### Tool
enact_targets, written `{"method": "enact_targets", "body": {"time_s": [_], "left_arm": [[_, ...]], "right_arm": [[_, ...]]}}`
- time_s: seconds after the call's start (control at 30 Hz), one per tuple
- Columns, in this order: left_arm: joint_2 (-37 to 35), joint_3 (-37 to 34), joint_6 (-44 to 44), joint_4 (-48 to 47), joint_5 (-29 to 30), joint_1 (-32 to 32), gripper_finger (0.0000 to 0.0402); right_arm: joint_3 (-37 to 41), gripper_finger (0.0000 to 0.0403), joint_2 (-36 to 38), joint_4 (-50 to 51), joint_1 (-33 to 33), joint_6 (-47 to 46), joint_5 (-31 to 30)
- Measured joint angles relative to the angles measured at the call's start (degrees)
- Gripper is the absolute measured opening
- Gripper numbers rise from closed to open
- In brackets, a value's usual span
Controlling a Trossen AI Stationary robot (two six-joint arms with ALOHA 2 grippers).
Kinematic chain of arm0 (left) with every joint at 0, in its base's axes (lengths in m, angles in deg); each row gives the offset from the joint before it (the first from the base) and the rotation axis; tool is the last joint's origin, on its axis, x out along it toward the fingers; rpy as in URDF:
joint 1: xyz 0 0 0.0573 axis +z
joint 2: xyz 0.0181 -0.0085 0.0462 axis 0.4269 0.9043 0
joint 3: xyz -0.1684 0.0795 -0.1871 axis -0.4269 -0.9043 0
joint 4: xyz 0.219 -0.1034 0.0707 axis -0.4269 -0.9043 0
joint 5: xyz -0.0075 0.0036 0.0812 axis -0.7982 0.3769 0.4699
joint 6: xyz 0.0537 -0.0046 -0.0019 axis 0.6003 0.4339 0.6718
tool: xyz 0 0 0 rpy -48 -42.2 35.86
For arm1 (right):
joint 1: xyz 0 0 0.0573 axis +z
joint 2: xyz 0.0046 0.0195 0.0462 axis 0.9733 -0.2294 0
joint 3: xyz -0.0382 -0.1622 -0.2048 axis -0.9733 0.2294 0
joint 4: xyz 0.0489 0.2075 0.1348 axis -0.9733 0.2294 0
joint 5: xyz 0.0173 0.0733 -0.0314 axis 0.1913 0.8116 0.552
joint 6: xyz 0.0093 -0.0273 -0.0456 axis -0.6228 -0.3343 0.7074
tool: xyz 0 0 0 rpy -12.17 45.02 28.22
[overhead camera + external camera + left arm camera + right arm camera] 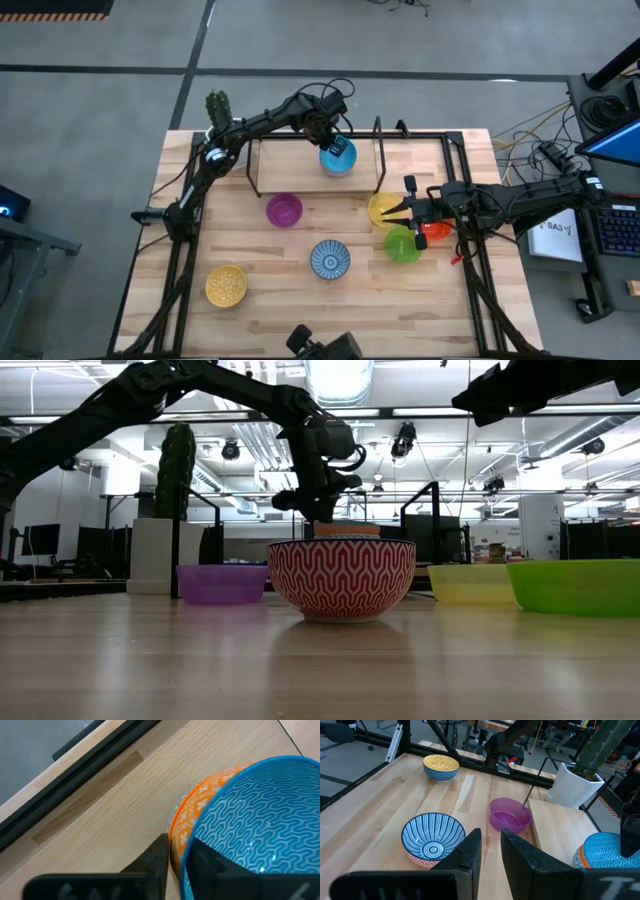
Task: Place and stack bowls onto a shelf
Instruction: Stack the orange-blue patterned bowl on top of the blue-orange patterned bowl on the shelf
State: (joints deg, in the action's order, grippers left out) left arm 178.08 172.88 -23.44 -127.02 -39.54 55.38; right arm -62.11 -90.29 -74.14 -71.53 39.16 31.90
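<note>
My left gripper (pixel 335 148) reaches over the shelf (pixel 280 160) and is shut on the blue bowl (pixel 340 160), which sits nested in the orange bowl (pixel 192 810) on the shelf board. On the table are a purple bowl (pixel 284 210), a yellow bowl (pixel 382 208), a green bowl (pixel 402 246), a red-orange bowl (pixel 437 233), the blue-and-white patterned bowl (pixel 329 259) and a bowl that is yellow inside and blue outside. My right gripper (pixel 398 211) hangs high over the yellow and green bowls, its fingers a narrow gap apart with nothing between them (pixel 491 851). My left gripper pinches the blue bowl's rim (pixel 186 851), on the side nearest the wrist. One finger (pixel 207 862) is inside the bowl and the other finger (pixel 159 854) is outside, against the orange bowl's wall. The fingers come from above, slanting down. The blue bowl rests in the orange bowl.
A white pot with a green cactus (pixel 218 107) stands at the table's far left corner, beside the shelf's left end. Black rails (pixel 378 150) and uprights frame the shelf. The shelf board to the left of the stacked bowls (pixel 285 160) is bare wood.
</note>
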Motion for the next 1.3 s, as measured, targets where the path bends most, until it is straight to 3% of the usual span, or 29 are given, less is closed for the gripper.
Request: {"method": "enact_targets", "body": {"time_s": [0.27, 0.4, 0.53, 0.67, 0.9, 1.07, 1.17, 1.3], "left_arm": [[-0.1, 1.0, 2.5, -1.1, 0.0, 0.0, 0.0111], [-0.7, 4.8, 6.7, -3.3, 0.0, -0.3, 0.0124], [-4.5, 3.8, 12.3, -3.5, 0.1, -1.0, 0.0125], [-9.1, 3.8, 17.5, -5.2, 0.2, -3.6, 0.012], [-19.1, 1.9, 23.1, -7.9, 3.6, -11.6, 0.0107], [-29.5, -9.5, 25.9, 0.0, 4.5, -17.4, 0.0099], [-37.1, -21.4, 26.3, 8.4, 4.7, -19.5, 0.0095], [-47.2, -38.2, 23.1, 22.2, 4.7, -22.0, 0.0093]], "right_arm": [[0.0, 0.0063, 0.0, -0.9, 0.0, 0.6, 0.0], [-1.3, 0.0063, 0.0, -1.2, 0.0, 0.1, -0.1], [-3.0, 0.0063, 0.0, -1.3, 0.0, -2.7, -0.5], [-4.2, 0.0063, -0.8, -1.8, 0.0, -6.8, -5.3], [-4.7, 0.0063, -6.0, -1.9, 0.0, -14.7, -19.1], [-5.4, 0.0059, -10.9, -3.8, -0.5, -22.9, -29.2], [-8.6, 0.0043, -13.8, -3.7, -2.0, -24.6, -29.4], [-16.4, 0.0014, -18.3, 4.0, -5.3, -23.3, -27.2]]}}
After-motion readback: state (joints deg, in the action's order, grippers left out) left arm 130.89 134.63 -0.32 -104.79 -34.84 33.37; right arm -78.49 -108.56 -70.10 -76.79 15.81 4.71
